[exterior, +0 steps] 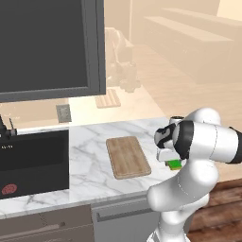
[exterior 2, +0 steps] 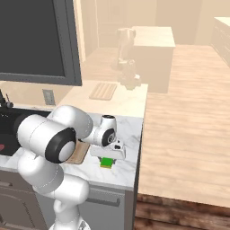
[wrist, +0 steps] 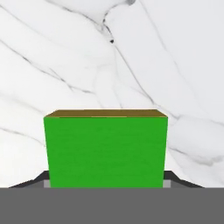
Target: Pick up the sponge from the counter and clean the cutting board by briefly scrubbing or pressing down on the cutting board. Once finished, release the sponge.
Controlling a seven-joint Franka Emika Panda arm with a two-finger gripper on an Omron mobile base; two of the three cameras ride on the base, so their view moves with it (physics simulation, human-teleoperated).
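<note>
In the left base view we see the marble counter (exterior: pixel 94 156) with the cutting board (exterior: pixel 127 157) lying flat on it. A dark sink (exterior: pixel 33 160) sits left of the board, a dark cabinet (exterior: pixel 47 45) hangs above and behind it, and the sponge (exterior: pixel 175 164) peeks out right of the board. In the right base view the gripper (exterior 2: pixel 108 158) points down onto the sponge right of the board, near the counter's edge beside a wooden floor (exterior 2: pixel 188 130). In the hand view the fingers (wrist: pixel 41 181) are closed on the sponge over marble.
</note>
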